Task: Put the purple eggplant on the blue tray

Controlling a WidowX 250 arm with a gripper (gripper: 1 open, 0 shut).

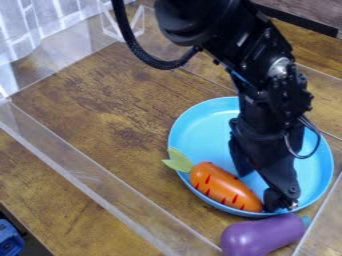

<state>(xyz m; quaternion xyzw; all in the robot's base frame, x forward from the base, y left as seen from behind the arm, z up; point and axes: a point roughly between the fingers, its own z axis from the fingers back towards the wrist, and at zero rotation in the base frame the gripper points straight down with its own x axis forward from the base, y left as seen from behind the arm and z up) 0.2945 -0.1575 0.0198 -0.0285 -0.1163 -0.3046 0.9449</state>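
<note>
Glossy dark-purple plastic eggplant: its lower side is cut off by the bottom edge.
Round bright-blue plastic tray: the black robot arm covers its middle and right part.
Gripper: fingertips too dark to separate.
Arm top: cut off by upper edge.

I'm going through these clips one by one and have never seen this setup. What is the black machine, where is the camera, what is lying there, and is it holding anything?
The black machine is a single robot arm. Its pincer points down into the blue tray, a round plastic plate on a wooden tabletop. There is one view only, taken from above and to one side of the table.

An orange toy carrot with green leaves lies on the tray, right beside the pincer. The purple eggplant lies off the tray, on the wood just beyond its near rim, so it has not been placed yet.

The pincer stands open and, as far as I can see, holds nothing. A clear plastic wall runs along the table's near side.
</note>
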